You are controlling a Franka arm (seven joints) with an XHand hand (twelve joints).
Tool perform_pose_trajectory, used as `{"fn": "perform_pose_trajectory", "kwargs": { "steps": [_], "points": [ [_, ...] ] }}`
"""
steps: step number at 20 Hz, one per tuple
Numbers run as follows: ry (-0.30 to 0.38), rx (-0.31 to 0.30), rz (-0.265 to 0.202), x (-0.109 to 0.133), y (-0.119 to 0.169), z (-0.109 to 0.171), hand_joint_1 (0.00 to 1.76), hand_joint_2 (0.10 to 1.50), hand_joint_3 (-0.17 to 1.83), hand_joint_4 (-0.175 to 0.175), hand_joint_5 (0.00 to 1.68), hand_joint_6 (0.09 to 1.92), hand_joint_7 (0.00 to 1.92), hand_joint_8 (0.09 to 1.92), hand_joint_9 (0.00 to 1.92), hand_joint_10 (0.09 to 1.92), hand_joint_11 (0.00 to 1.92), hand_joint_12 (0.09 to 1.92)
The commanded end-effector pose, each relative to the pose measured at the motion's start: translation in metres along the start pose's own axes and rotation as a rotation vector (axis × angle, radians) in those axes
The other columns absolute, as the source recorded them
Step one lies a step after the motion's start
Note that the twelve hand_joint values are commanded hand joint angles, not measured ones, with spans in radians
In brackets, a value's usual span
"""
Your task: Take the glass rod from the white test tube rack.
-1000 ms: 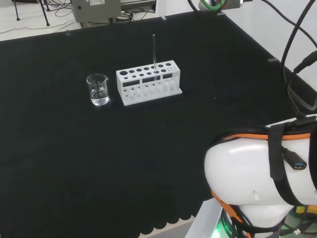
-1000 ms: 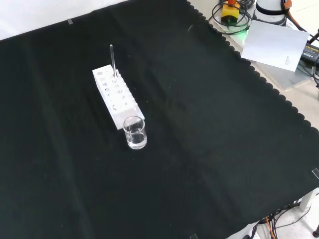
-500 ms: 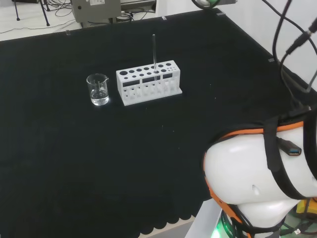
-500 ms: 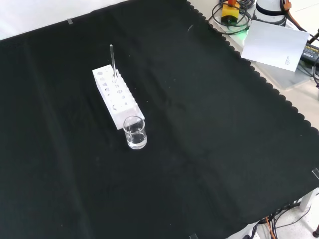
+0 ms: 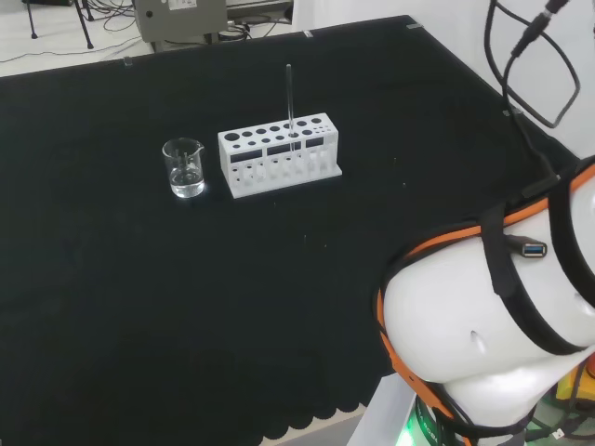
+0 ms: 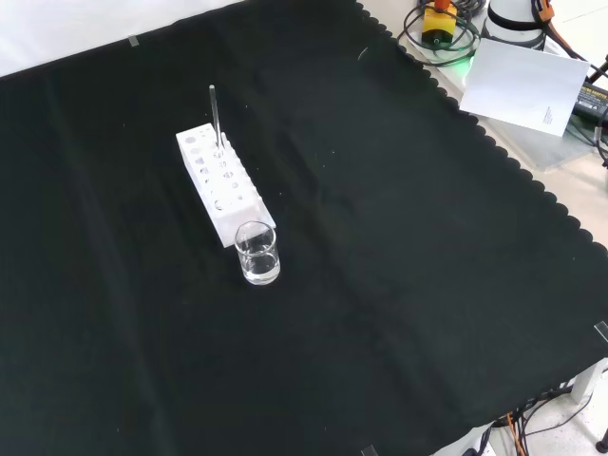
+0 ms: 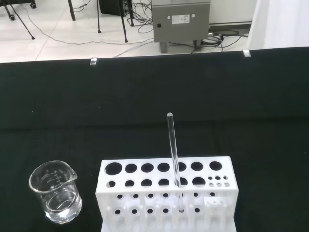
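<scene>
A white test tube rack (image 5: pixel 280 154) (image 6: pixel 222 182) (image 7: pixel 166 194) stands on the black cloth. A clear glass rod (image 5: pixel 290 100) (image 6: pixel 215 117) (image 7: pixel 174 154) stands upright in one of the rack's holes, toward the rack's right end in the head view and its far end in the front view. Nothing touches the rod or the rack. The wrist view looks at the rack and rod from a distance, with the rod near its middle.
A small glass beaker (image 5: pixel 184 168) (image 6: pixel 257 253) (image 7: pixel 55 198) with a little clear liquid stands just left of the rack in the head view. The arm's white link (image 5: pixel 493 344) rises at the lower right of the head view. A sheet of paper (image 6: pixel 524 85) lies beyond the cloth.
The arm's white link has swung and risen in the head view, and its cables have moved with it. Rack, rod and beaker have stayed put.
</scene>
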State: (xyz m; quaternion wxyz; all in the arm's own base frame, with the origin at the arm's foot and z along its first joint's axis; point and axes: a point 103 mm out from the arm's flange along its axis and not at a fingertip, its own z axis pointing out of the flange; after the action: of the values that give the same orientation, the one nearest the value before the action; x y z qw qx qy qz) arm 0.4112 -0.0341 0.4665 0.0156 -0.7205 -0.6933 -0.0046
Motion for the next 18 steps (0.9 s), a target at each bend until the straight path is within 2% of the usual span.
{"fn": "perform_pose_trajectory", "kwargs": {
  "steps": [1,7,12,18],
  "points": [
    [0.009,-0.009,-0.035,-0.011,0.044,0.013,0.55,0.96,0.27,-0.142,0.18,0.09,0.10,0.85,0.25,0.91,0.00,1.41],
    [0.024,-0.002,-0.037,-0.021,0.076,0.031,0.61,0.93,0.28,-0.148,0.21,0.09,0.17,0.87,0.36,0.91,0.02,1.45],
    [0.019,0.010,-0.043,-0.027,0.095,0.047,0.64,0.91,0.32,-0.166,0.26,0.09,0.40,0.94,0.61,0.93,0.21,1.44],
    [0.009,0.036,-0.060,-0.024,0.110,0.067,0.64,0.90,0.34,-0.175,0.30,0.09,0.49,0.96,0.69,0.97,0.34,1.41]
  ]
}}
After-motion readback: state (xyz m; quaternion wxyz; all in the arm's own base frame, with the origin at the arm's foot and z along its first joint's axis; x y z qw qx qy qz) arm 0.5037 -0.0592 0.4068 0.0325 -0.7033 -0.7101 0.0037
